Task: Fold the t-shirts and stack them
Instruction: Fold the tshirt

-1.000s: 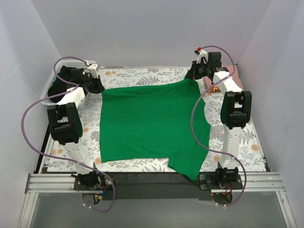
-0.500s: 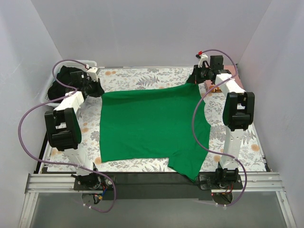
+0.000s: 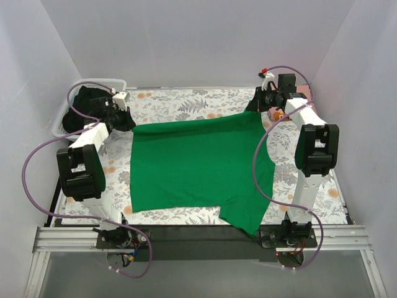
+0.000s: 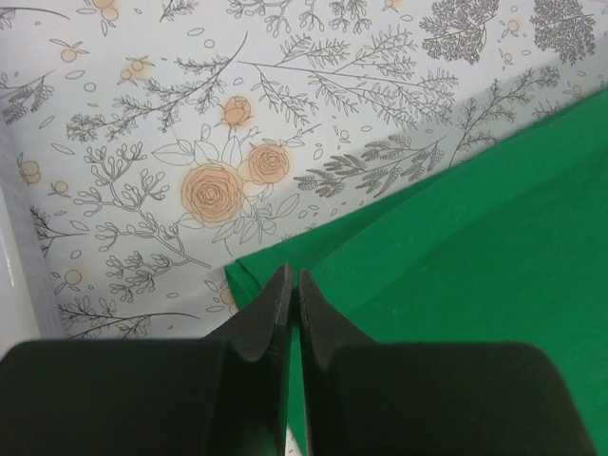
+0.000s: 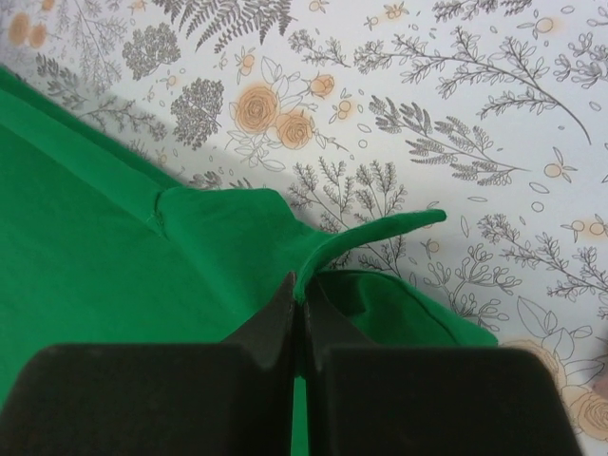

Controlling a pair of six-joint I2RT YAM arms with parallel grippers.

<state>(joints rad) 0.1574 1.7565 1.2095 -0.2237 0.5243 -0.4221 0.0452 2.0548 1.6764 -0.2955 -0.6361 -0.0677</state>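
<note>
Left gripper and right gripper each clamp a far corner of the plain bright green cloth t-shirt, fingers pressed together on the fabric. Its near right part reaches over the counter's near edge. The body lies spread on the floral-patterned table cloth. A white slatted plastic basket sits at the far left corner.

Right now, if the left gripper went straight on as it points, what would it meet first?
Probably the table cloth just beyond the shirt corner the left gripper pinches; depth is unclear.
</note>
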